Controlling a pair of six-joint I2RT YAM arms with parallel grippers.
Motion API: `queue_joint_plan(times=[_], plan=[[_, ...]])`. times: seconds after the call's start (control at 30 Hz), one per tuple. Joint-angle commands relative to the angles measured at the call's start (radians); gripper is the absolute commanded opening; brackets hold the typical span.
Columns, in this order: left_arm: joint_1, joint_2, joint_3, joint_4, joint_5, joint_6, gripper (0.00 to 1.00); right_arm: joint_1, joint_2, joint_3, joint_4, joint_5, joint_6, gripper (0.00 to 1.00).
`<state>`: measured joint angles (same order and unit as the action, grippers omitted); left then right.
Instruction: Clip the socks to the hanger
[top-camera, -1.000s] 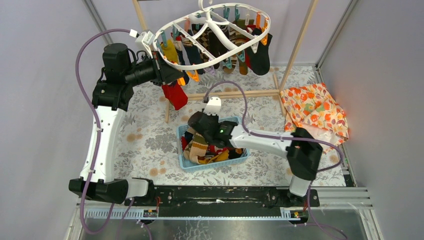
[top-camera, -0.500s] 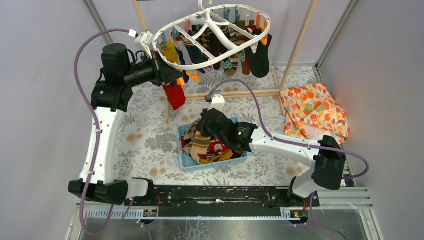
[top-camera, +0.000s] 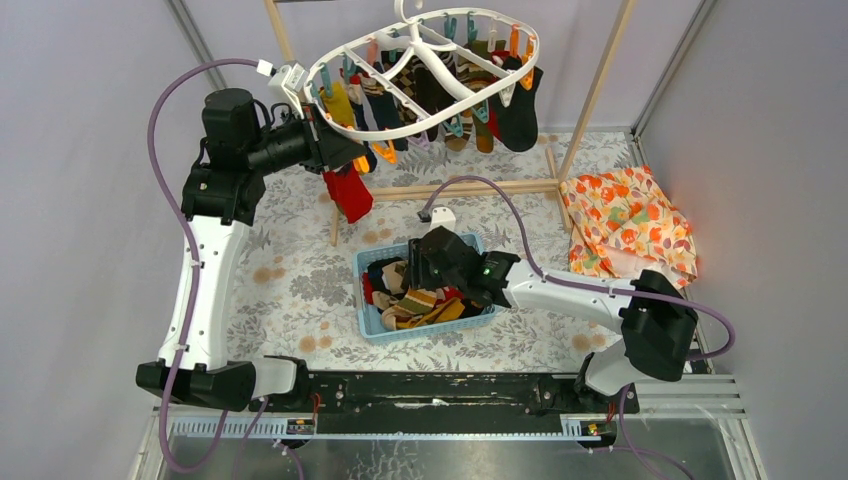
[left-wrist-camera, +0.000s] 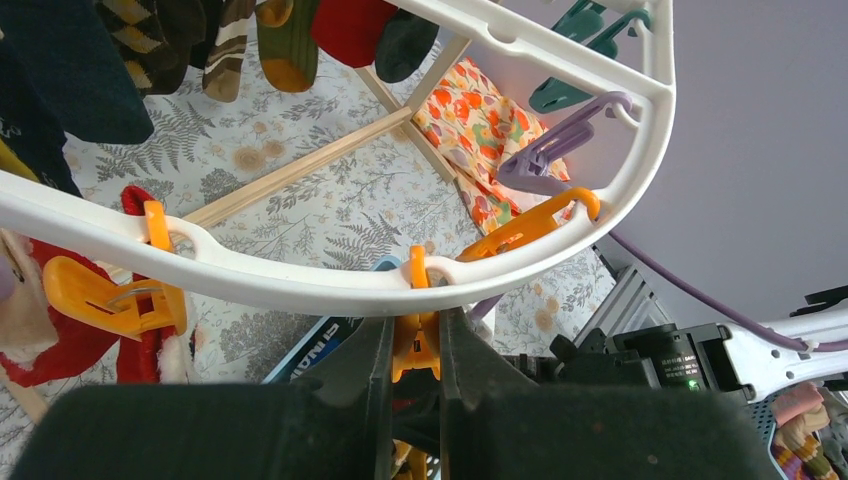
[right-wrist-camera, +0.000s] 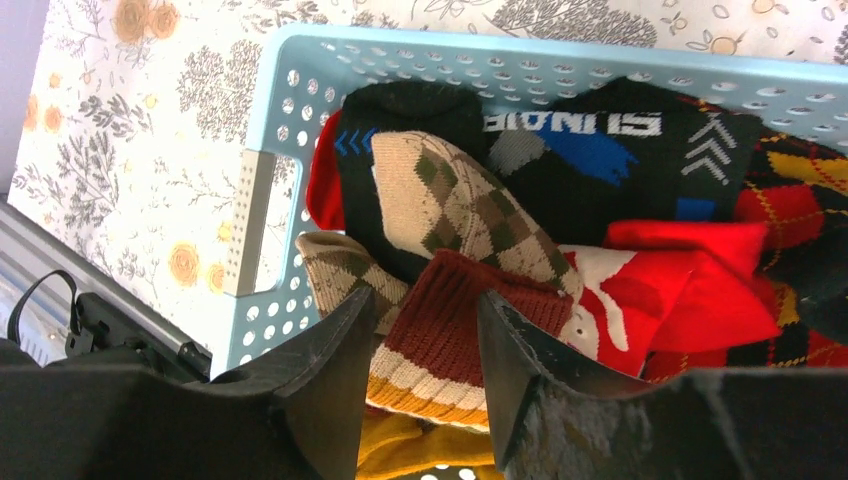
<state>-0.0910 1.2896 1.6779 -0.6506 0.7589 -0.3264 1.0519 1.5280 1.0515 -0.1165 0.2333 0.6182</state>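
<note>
**L pincer (left-wrist-camera: 414, 332) clamped on orange clip (left-wrist-camera: 408, 352) of hanger (left-wrist-camera: 300, 290); R pincer (right-wrist-camera: 425, 330) released over basket (right-wrist-camera: 500, 52)**

1. L pincer: clenched on the orange clip, one dark finger each side of the clip body. The clip's loop sits on the white hanger rim directly above. Same rim carries a 2nd orange clip (left-wrist-camera: 95, 290) to one side, w/ a red sock (left-wrist-camera: 45, 340) next to it. A purple clip (left-wrist-camera: 555, 150) and teal clips (left-wrist-camera: 590, 60) hang on the far curve.

2. Hanger: hung high at rear centre of cell, tilted, between the posts of the wooden rail frame (top-camera: 480, 187). Clipped socks (top-camera: 520, 110) (dark, mustard, striped) crowd beneath it. The red sock dangles lowest, just below L pincer in top view.

3. R pincer: released, fingers apart, nothing gripped. Sits low over the pale-blue basket at table centre, which holds more socks in a heap. Rust-cuffed sock (right-wrist-camera: 450, 320) lies in the gap below the fingers; contact w/ fingers cannot be told. Tan argyle sock (right-wrist-camera: 450, 195) lies just beyond it. Black lettered sock (right-wrist-camera: 600, 140) lies by the far basket wall.

4. Surrounds: leaf-print table cover (top-camera: 290, 280) under all. Orange floral cloth (top-camera: 625, 215) at R edge, well apart from the basket.
</note>
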Motion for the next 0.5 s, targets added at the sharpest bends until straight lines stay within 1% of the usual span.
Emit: queue_joint_plan(times=[0.0,0.13,0.23,0.33,0.47], plan=[[0.001,-0.013,-0.012,0.009,0.01,0.011,0.05,-0.014,-0.026,0.041,0.028,-0.01,0.0,0.5],[0.0,-0.012,-0.019,0.01,0.013,0.012,0.05,-0.014,-0.032,0.049,-0.037,0.026,0.021,0.51],[0.001,-0.013,-0.027,0.02,0.014,0.009,0.05,-0.013,-0.055,0.028,-0.045,0.056,0.055,0.51],[0.001,-0.011,-0.028,0.023,0.016,0.006,0.05,-0.006,-0.057,0.03,-0.062,0.084,0.073,0.47],[0.001,-0.012,-0.029,0.024,0.016,0.008,0.05,0.013,-0.047,0.049,-0.091,0.114,0.086,0.37]])
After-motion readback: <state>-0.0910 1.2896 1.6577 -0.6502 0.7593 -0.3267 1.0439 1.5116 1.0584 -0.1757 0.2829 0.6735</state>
